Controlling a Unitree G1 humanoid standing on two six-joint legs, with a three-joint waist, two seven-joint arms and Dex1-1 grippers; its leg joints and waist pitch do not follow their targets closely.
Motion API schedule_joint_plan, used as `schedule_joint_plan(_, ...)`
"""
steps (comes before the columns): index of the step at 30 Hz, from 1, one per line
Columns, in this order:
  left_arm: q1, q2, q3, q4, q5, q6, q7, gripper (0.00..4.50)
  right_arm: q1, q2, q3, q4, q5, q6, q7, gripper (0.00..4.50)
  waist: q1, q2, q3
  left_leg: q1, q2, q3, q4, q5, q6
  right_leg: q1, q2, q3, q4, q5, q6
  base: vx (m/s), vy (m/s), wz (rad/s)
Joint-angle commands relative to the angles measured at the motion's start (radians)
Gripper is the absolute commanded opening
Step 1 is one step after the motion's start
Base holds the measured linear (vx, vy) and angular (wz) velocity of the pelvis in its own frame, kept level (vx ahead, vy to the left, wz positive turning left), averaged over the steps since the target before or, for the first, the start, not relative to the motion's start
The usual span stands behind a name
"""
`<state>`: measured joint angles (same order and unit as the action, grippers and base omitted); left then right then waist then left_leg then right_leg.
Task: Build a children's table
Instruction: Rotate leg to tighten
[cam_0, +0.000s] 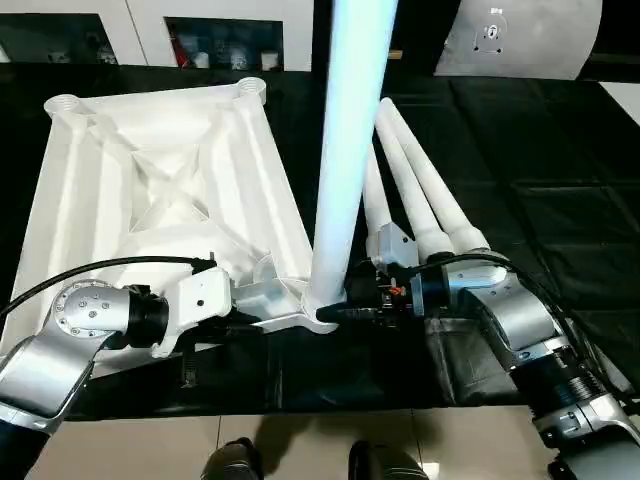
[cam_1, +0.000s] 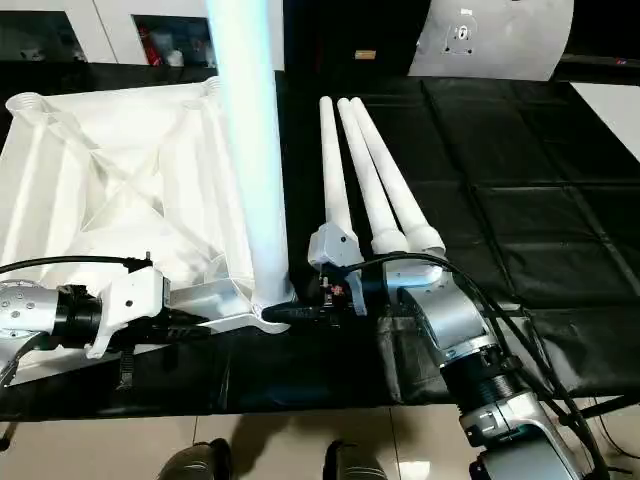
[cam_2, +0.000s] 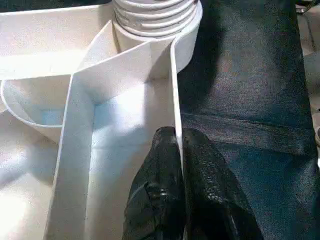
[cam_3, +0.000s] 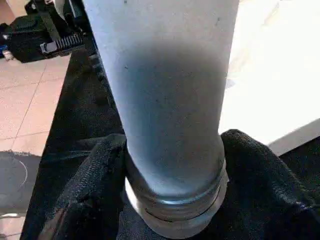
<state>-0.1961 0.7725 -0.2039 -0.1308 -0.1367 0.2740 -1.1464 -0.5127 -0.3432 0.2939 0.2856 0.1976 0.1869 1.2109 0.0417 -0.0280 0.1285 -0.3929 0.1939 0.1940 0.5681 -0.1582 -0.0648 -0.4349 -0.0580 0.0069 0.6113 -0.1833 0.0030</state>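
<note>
The children's table's white tabletop lies upside down on a black mat, ribs up. One white leg stands upright in its near right corner socket. My right gripper is shut on this leg's base, one black finger on either side just above the threaded end. My left gripper is shut on the tabletop's thin rim wall, a little short of a threaded corner socket. Three more legs lie side by side on the mat, right of the tabletop.
The black mat reaches to the right and ends at a tiled floor near my feet. A white cabinet with glass doors stands behind. A pale grey object sits at the back right.
</note>
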Motion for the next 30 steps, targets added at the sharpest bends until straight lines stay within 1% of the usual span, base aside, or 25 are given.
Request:
schedule_joint_plan(1,0.014,0.008,-0.041,-0.005,0.001,-0.019,-0.046,0.0,0.011,0.011,0.014,-0.003,0.012,0.009,0.024,2.64,-0.002,0.009,-0.063,0.029,0.026,-0.004,-0.056,-0.181,0.049,0.047,-0.044,0.024,-0.058,-0.096,-0.237,0.0,0.0,0.0)
schedule_joint_plan(2,0.017,0.003,-0.037,-0.008,0.0,-0.012,-0.034,0.0,0.017,0.017,0.014,-0.008,0.016,0.018,0.019,2.64,-0.003,0.008,-0.063,0.028,0.026,-0.005,-0.056,-0.181,0.05,0.048,-0.044,0.024,-0.058,-0.096,-0.237,0.0,0.0,0.0)
schedule_joint_plan(3,0.018,-0.023,-0.023,-0.02,0.001,0.024,0.019,0.0,0.032,0.04,0.013,-0.013,0.011,0.04,-0.026,2.64,-0.003,0.011,-0.061,0.028,0.026,-0.005,-0.057,-0.184,0.048,0.047,-0.045,0.025,-0.059,-0.099,-0.237,0.0,0.0,0.0)
schedule_joint_plan(4,0.018,-0.023,-0.023,-0.02,0.001,0.024,0.019,0.0,0.032,0.04,0.013,-0.013,0.011,0.04,-0.026,2.64,-0.003,0.01,-0.061,0.028,0.027,-0.005,-0.058,-0.184,0.046,0.047,-0.044,0.025,-0.059,-0.099,-0.236,0.0,0.0,0.0)
schedule_joint_plan(5,0.018,-0.033,-0.017,-0.026,0.003,0.04,0.042,0.0,0.037,0.05,0.013,-0.013,0.007,0.048,-0.048,2.64,-0.002,0.01,-0.06,0.029,0.027,-0.005,-0.059,-0.2,0.042,0.045,-0.044,0.024,-0.062,-0.123,-0.234,0.0,0.0,0.0)
schedule_joint_plan(6,0.016,-0.072,-0.002,-0.045,0.0,0.092,0.105,0.0,0.044,0.086,0.005,-0.001,-0.009,0.06,-0.124,2.64,-0.004,0.01,-0.058,0.029,0.027,-0.005,-0.061,-0.209,0.037,0.045,-0.044,0.024,-0.063,-0.141,-0.231,0.0,0.0,0.0)
schedule_joint_plan(7,0.015,-0.107,0.01,-0.064,-0.001,0.133,0.162,0.0,0.05,0.123,-0.004,0.009,-0.023,0.066,-0.2,2.64,-0.009,0.01,-0.045,0.026,0.028,-0.006,-0.068,-0.277,0.003,0.039,-0.046,0.027,-0.075,-0.255,-0.214,0.0,0.0,0.0)
schedule_joint_plan(8,0.014,-0.133,0.017,-0.078,0.001,0.163,0.204,0.0,0.054,0.152,-0.013,0.015,-0.03,0.072,-0.255,2.63,-0.01,0.009,-0.047,0.028,0.026,-0.009,-0.068,-0.299,-0.011,0.04,-0.049,0.027,-0.077,-0.31,-0.2,0.0,0.0,0.0)
schedule_joint_plan(9,0.011,-0.161,0.021,-0.094,0.013,0.194,0.251,0.0,0.058,0.189,-0.026,0.019,-0.028,0.086,-0.313,2.63,-0.013,0.008,-0.046,0.033,0.027,-0.013,-0.071,-0.327,-0.029,0.035,-0.051,0.029,-0.084,-0.384,-0.173,0.0,0.0,0.0)
schedule_joint_plan(10,-0.003,-0.239,0.026,-0.124,0.053,0.272,0.372,0.0,0.062,0.285,-0.055,0.033,-0.019,0.105,-0.44,2.63,-0.021,0.007,-0.046,0.024,0.026,-0.018,-0.075,-0.33,-0.041,0.039,-0.051,0.028,-0.084,-0.418,-0.153,0.0,0.0,0.0)
schedule_joint_plan(12,-0.012,-0.3,0.024,-0.15,0.075,0.332,0.447,0.0,0.062,0.354,-0.072,0.046,-0.016,0.113,-0.522,2.63,-0.028,0.008,-0.048,0.025,0.025,-0.019,-0.074,-0.335,-0.05,0.035,-0.051,0.028,-0.086,-0.431,-0.14,0.0,0.0,0.0)
schedule_joint_plan(13,-0.017,-0.336,0.023,-0.16,0.089,0.359,0.49,0.0,0.061,0.388,-0.077,0.056,-0.022,0.107,-0.565,2.63,-0.035,0.008,-0.048,0.028,0.024,-0.02,-0.073,-0.345,-0.045,0.031,-0.049,0.028,-0.09,-0.429,-0.128,0.0,0.0,0.0)
schedule_joint_plan(15,-0.021,-0.36,0.022,-0.165,0.098,0.375,0.517,0.0,0.06,0.408,-0.08,0.062,-0.028,0.102,-0.592,2.63,-0.035,0.006,-0.052,0.029,0.022,-0.018,-0.071,-0.341,-0.03,0.029,-0.044,0.028,-0.091,-0.387,-0.123,0.0,0.0,0.0)
schedule_joint_plan(16,-0.033,-0.412,0.018,-0.168,0.113,0.396,0.566,0.0,0.053,0.449,-0.088,0.079,-0.032,0.101,-0.648,2.63,-0.037,0.007,-0.051,0.028,0.024,-0.015,-0.071,-0.333,-0.03,0.027,-0.043,0.03,-0.088,-0.358,-0.129,0.0,0.0,0.0)
schedule_joint_plan(17,-0.055,-0.49,0.002,-0.169,0.132,0.421,0.632,0.0,0.038,0.508,-0.098,0.106,-0.045,0.104,-0.731,2.63,-0.036,0.006,-0.05,0.028,0.022,-0.015,-0.069,-0.328,-0.024,0.027,-0.041,0.029,-0.09,-0.345,-0.129,0.0,0.0,0.0)
schedule_joint_plan(18,-0.06,-0.509,-0.007,-0.17,0.133,0.425,0.643,0.0,0.036,0.521,-0.097,0.111,-0.051,0.098,-0.744,2.63,-0.039,0.005,-0.051,0.026,0.022,-0.013,-0.069,-0.319,-0.023,0.027,-0.042,0.031,-0.089,-0.334,-0.131,0.0,0.0,0.0)
schedule_joint_plan(19,-0.062,-0.517,-0.015,-0.176,0.134,0.435,0.65,0.0,0.037,0.529,-0.097,0.11,-0.058,0.096,-0.75,2.63,-0.032,0.003,-0.056,0.024,0.021,-0.014,-0.068,-0.283,-0.014,0.033,-0.042,0.028,-0.084,-0.286,-0.127,0.0,0.0,0.0)
schedule_joint_plan(20,-0.063,-0.517,-0.021,-0.179,0.136,0.437,0.649,0.0,0.039,0.534,-0.103,0.108,-0.051,0.097,-0.745,2.63,-0.033,0.0,-0.056,0.021,0.02,-0.013,-0.067,-0.273,-0.009,0.034,-0.04,0.028,-0.082,-0.259,-0.128,0.0,0.0,0.0)
schedule_joint_plan(22,-0.062,-0.498,-0.036,-0.186,0.147,0.44,0.629,0.0,0.044,0.532,-0.119,0.101,-0.045,0.102,-0.742,3.29,-0.031,0.001,-0.06,0.021,0.018,-0.01,-0.062,-0.225,0.015,0.038,-0.037,0.027,-0.075,-0.157,-0.142,0.0,0.0,0.0)
schedule_joint_plan(24,-0.057,-0.474,-0.044,-0.194,0.147,0.447,0.609,0.0,0.047,0.514,-0.121,0.095,-0.047,0.1,-0.733,3.29,-0.03,0.003,-0.061,0.019,0.017,-0.008,-0.06,-0.186,0.03,0.043,-0.036,0.026,-0.069,-0.089,-0.158,0.0,0.0,0.0)
schedule_joint_plan(25,-0.051,-0.442,-0.043,-0.194,0.143,0.444,0.588,0.0,0.048,0.487,-0.123,0.09,-0.049,0.094,-0.718,3.29,-0.029,0.004,-0.06,0.018,0.016,-0.008,-0.061,-0.182,0.035,0.044,-0.037,0.025,-0.069,-0.08,-0.164,0.0,0.0,0.0)
schedule_joint_plan(26,-0.049,-0.437,-0.041,-0.195,0.148,0.448,0.582,0.0,0.048,0.481,-0.125,0.09,-0.054,0.091,-0.714,3.58,-0.031,0.003,-0.059,0.016,0.016,-0.009,-0.062,-0.186,0.035,0.047,-0.038,0.024,-0.069,-0.094,-0.166,0.0,0.0,0.0)
schedule_joint_plan(27,-0.049,-0.437,-0.041,-0.195,0.148,0.448,0.582,0.0,0.048,0.481,-0.125,0.09,-0.054,0.091,-0.714,3.7,-0.031,0.004,-0.059,0.018,0.017,-0.009,-0.063,-0.189,0.033,0.046,-0.039,0.024,-0.07,-0.102,-0.167,0.0,0.0,0.0)
schedule_joint_plan(28,-0.048,-0.429,-0.036,-0.193,0.152,0.45,0.572,0.0,0.046,0.469,-0.128,0.09,-0.063,0.081,-0.71,3.7,-0.031,0.009,-0.059,0.021,0.019,-0.009,-0.063,-0.199,0.027,0.044,-0.04,0.024,-0.071,-0.117,-0.172,0.0,0.0,0.0)
schedule_joint_plan(30,-0.043,-0.406,-0.028,-0.189,0.149,0.44,0.548,0.0,0.049,0.441,-0.128,0.076,-0.067,0.072,-0.684,3.86,-0.031,0.008,-0.059,0.022,0.019,-0.009,-0.063,-0.207,0.022,0.045,-0.039,0.023,-0.072,-0.129,-0.171,0.0,0.0,0.0)
